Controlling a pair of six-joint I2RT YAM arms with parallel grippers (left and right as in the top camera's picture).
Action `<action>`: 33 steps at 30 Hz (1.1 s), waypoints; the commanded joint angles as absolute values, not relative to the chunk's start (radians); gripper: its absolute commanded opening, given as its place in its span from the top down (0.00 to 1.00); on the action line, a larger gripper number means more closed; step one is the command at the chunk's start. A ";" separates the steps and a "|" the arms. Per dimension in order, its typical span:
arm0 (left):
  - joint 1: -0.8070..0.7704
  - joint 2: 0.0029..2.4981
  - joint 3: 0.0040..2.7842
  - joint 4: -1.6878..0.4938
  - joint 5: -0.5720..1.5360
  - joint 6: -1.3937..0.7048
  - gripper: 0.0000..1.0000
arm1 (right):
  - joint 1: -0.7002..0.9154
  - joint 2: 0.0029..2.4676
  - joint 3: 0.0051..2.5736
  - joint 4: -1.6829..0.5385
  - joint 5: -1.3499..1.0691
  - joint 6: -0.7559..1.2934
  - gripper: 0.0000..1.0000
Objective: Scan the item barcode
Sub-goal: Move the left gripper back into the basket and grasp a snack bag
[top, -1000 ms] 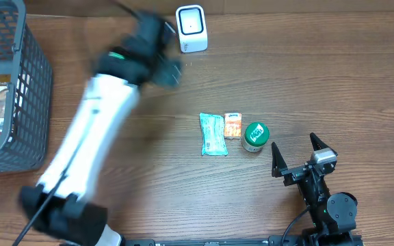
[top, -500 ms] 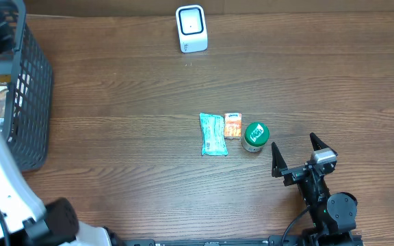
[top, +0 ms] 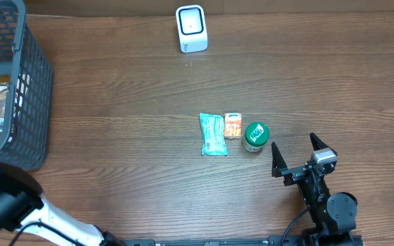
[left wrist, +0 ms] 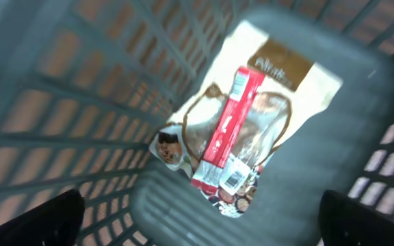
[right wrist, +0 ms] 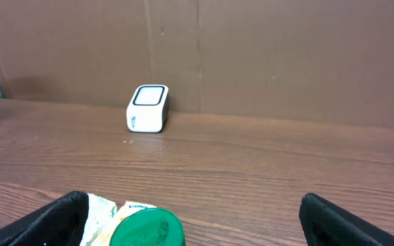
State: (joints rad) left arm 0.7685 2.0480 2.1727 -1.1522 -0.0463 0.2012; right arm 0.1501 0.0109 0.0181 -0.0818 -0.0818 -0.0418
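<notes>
1. Wooden table (top: 115,130): brown grain, with a cardboard wall behind it.
2. Grey mesh basket (top: 36,82): stands at the table's left edge.
3. Left arm (top: 26,212): white and black, at the lower left corner. The left gripper (left wrist: 204,222) hangs over the basket's inside, fingers spread wide with nothing between them.
4. Right gripper (top: 294,145): low at the table's near right, fingers wide apart and holding nothing.
5. Barcode scanner (top: 191,29): white with a dark-rimmed pale face, upright at the far edge, well apart from the goods.
6. Cream snack packet (left wrist: 238,130): under a red stick packet, lying flat on the basket floor.
7. Teal packet (top: 213,134): flat at mid-table.
8. Green-lidded tub (top: 256,136): upright, near the right gripper.
9. Orange packet (top: 233,125): between the teal packet and the tub.
</notes>
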 commanded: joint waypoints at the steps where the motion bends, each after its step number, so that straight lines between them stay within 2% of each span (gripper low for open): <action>1: 0.775 2.135 2.175 -1.153 0.021 0.280 0.00 | 0.144 0.003 0.008 -0.077 -0.088 -0.046 0.00; 8: 0.772 2.297 2.175 -1.145 0.079 0.411 0.00 | 0.144 0.003 0.008 -0.077 -0.088 -0.046 0.00; 25: 0.765 2.505 2.173 -1.083 0.079 0.457 0.00 | 0.144 0.003 0.008 -0.077 -0.088 -0.046 0.00; 27: 0.765 2.512 2.173 -1.084 0.079 0.456 0.03 | 0.144 0.003 0.008 -0.077 -0.088 -0.046 0.00; 33: 0.762 2.490 2.178 -1.089 0.080 0.445 0.19 | 0.144 0.003 0.008 -0.077 -0.088 -0.046 0.00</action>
State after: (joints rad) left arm 0.7719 2.4550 2.1815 -1.0767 0.0769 0.4404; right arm 0.1501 0.0109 0.0181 -0.0818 -0.0822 -0.0418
